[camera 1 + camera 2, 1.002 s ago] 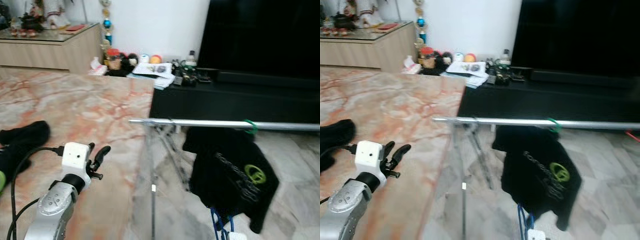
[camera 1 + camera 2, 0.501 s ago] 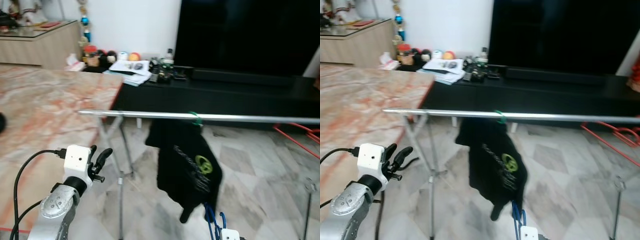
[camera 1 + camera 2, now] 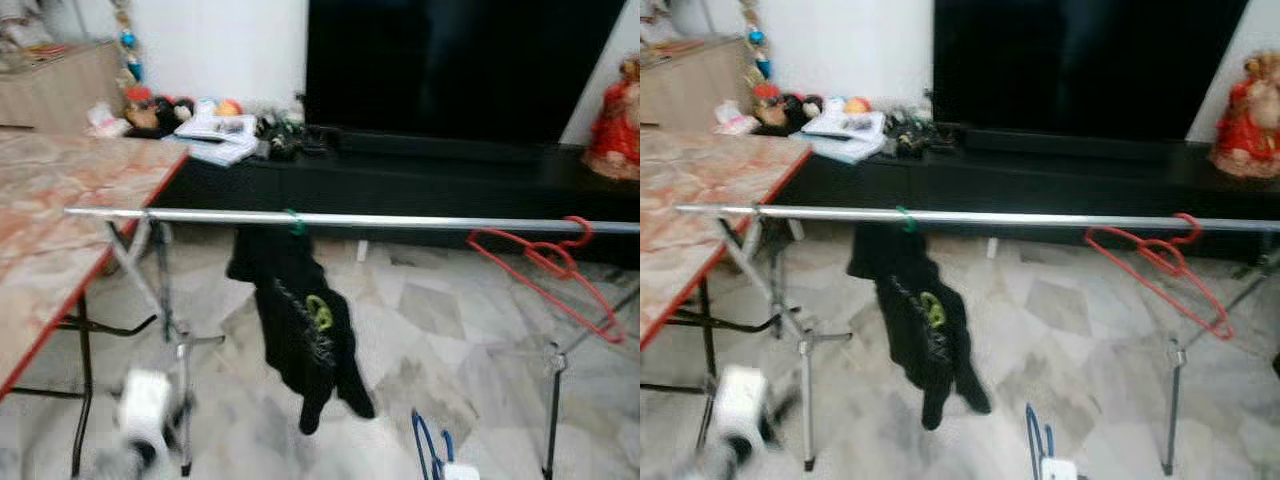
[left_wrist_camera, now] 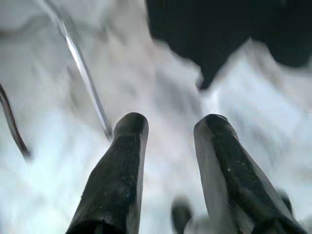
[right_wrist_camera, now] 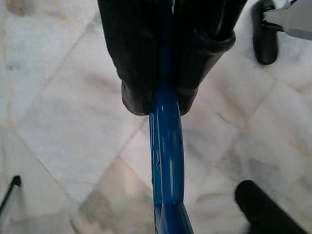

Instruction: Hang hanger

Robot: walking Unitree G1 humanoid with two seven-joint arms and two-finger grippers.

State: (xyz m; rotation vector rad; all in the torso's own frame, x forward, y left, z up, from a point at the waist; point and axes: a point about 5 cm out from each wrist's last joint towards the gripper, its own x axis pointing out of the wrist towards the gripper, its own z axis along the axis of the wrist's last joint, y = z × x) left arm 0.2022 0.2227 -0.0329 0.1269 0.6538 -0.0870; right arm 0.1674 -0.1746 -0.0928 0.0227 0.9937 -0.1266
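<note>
A blue hanger [image 5: 165, 161] is clamped in my right gripper [image 5: 163, 105], which is shut on its bar above the marble floor. The same blue hanger [image 3: 428, 455] pokes up at the bottom edge of the eye views, below the silver rail [image 3: 400, 220]. On that rail hangs a black T-shirt [image 3: 295, 320] on a green hanger [image 3: 293, 222], and further right a bare red hanger [image 3: 540, 262]. My left gripper [image 4: 170, 127] is open and holds nothing, low over the floor near the rail's left stand [image 3: 170, 330]. Its wrist is a white blur [image 3: 145, 405].
A marble-topped table [image 3: 60, 210] juts in from the left. Behind the rail stand a long black TV cabinet [image 3: 400, 180] and a large dark screen [image 3: 450, 60], with a red figurine [image 3: 612, 120] at the right. The rail's right stand [image 3: 553, 400] rises from the floor.
The whole picture has swung to the right, so the camera has turned: the table has slid off left and the rail's right part with the red hanger has come in. My left arm sits lower and blurred.
</note>
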